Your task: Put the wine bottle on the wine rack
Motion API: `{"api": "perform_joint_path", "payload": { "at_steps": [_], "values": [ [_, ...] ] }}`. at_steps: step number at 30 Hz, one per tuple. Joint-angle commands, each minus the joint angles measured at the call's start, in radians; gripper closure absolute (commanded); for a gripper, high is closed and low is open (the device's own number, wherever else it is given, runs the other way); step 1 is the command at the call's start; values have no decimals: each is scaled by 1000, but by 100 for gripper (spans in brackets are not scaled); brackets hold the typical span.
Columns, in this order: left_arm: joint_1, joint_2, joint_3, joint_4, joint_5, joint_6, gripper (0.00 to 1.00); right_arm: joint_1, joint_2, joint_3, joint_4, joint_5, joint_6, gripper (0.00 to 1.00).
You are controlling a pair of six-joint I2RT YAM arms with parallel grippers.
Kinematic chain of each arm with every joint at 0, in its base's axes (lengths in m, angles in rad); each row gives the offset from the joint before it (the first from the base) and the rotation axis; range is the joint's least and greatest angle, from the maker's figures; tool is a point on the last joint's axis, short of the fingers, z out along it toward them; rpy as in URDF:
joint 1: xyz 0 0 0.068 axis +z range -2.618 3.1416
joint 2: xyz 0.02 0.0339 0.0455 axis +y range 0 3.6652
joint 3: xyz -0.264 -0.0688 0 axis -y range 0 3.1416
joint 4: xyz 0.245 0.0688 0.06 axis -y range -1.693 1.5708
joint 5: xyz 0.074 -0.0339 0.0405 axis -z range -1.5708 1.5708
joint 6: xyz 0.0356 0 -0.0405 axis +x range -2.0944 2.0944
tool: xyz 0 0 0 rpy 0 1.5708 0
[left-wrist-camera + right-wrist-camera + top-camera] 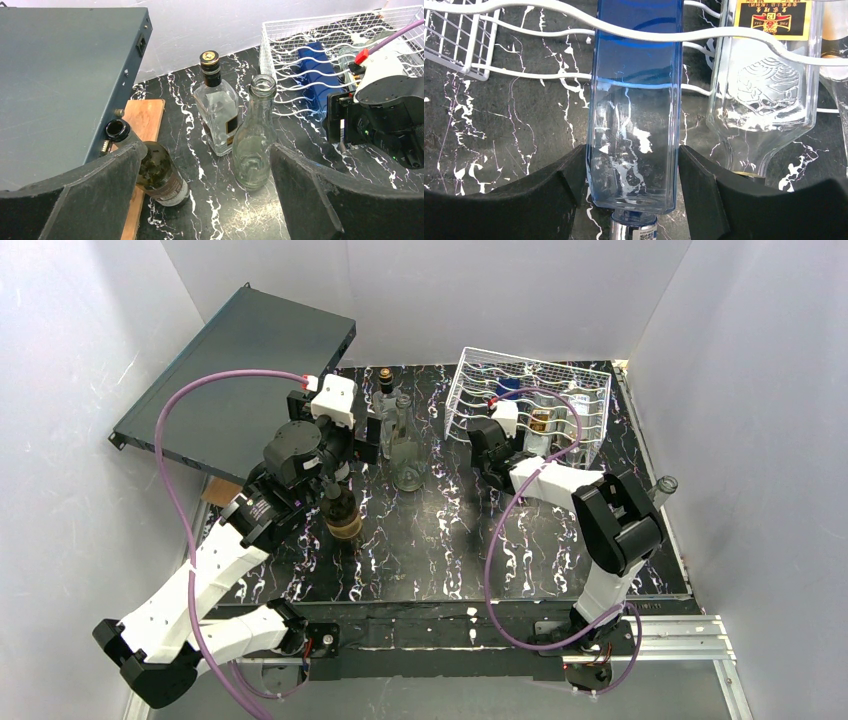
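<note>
Wine rack (470,390) of white wire sits at the far right of the black desk (440,540). A blue wine bottle (636,125) lies in the rack under a wavy wire, just beside a clear bottle with a gold label (769,85). The right hand (631,155) pinches its sides. The left hand (205,150) is spread wide, holding nothing, near a tall clear bottle (255,145) standing on the desk.

left jaws, clear bottle (254,137) close ahead
</note>
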Motion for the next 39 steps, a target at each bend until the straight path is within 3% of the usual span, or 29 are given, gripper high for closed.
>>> {"api": "perform_joint_path", "payload": {
  "at_steps": [1,7,13,15,20,24,31,39],
  "values": [
    [-7,0,6,15,-3,0,1,-33,36,47,53,-34,-39,99],
    [-10,-1,4,18,-6,2,1,-44,80,88,49,-56,-47,99],
    [-11,-1,3,20,-10,6,1,-48,102,117,27,-73,-49,84],
    [-13,-1,2,20,-12,8,1,-46,96,119,11,-89,-52,73],
    [-13,-6,4,19,-11,8,1,-45,77,158,-116,-117,-37,36],
    [-16,-10,5,19,-11,7,1,-44,62,190,-219,-120,-12,21],
    [-38,29,11,9,-8,2,1,-43,-30,186,-281,-149,-30,10],
    [-40,35,1,20,-35,12,1,-43,-171,258,-325,-203,-79,7]
  ]
}}
